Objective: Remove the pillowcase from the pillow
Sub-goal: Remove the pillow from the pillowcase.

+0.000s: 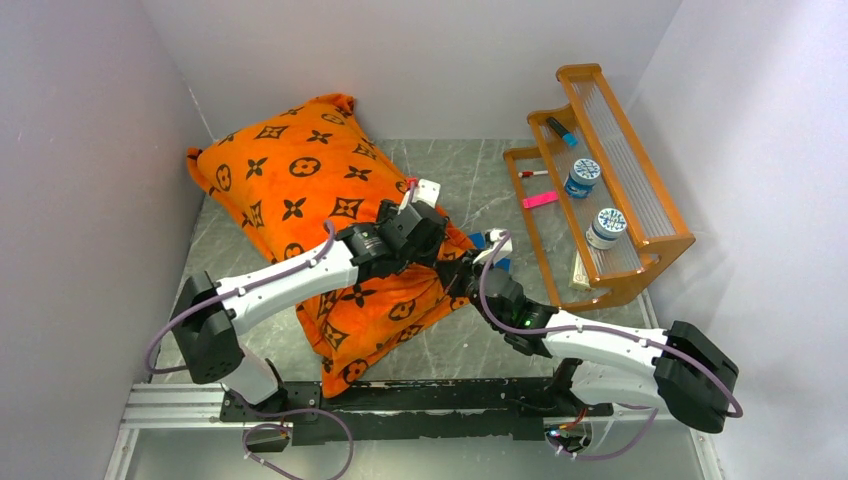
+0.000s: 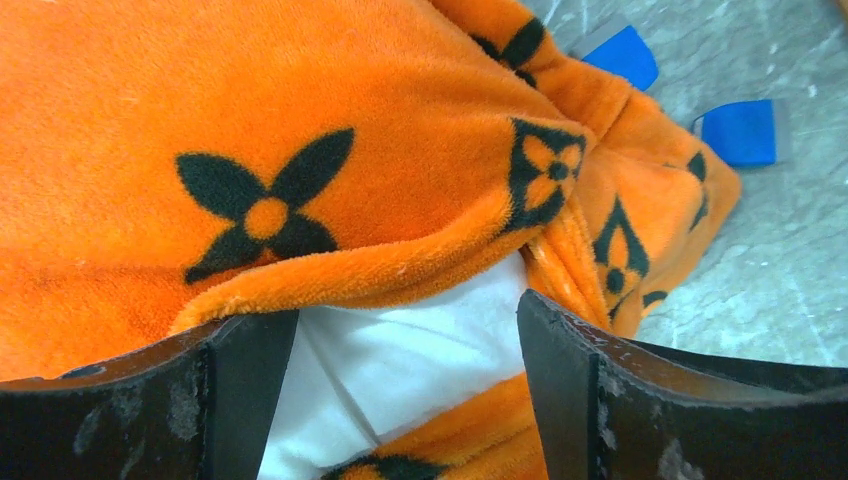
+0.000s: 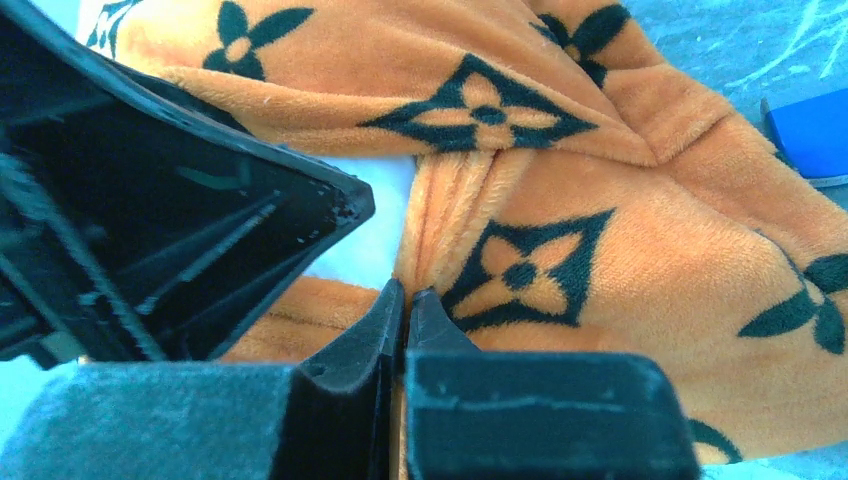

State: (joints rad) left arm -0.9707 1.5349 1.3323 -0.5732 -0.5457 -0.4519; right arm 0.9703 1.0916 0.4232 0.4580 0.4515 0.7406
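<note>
The orange pillowcase (image 1: 290,180) with dark flower motifs covers the pillow and lies slanted across the left half of the table. At its open end the white pillow (image 2: 400,360) shows through. My left gripper (image 1: 432,243) is open, its fingers (image 2: 250,390) standing wide on either side of the bared white pillow at the opening (image 2: 395,320). My right gripper (image 1: 452,270) is shut on a fold of the pillowcase (image 3: 520,270) at the edge of that opening (image 3: 405,295). One black left-gripper finger (image 3: 200,230) sits close beside it. A sliver of the pillow (image 3: 385,180) shows there too.
An orange wooden rack (image 1: 610,190) with two jars, markers and a pink item stands at the right. Blue tape marks (image 2: 740,130) lie on the grey table just beyond the pillowcase's end. White walls close in on the left, back and right.
</note>
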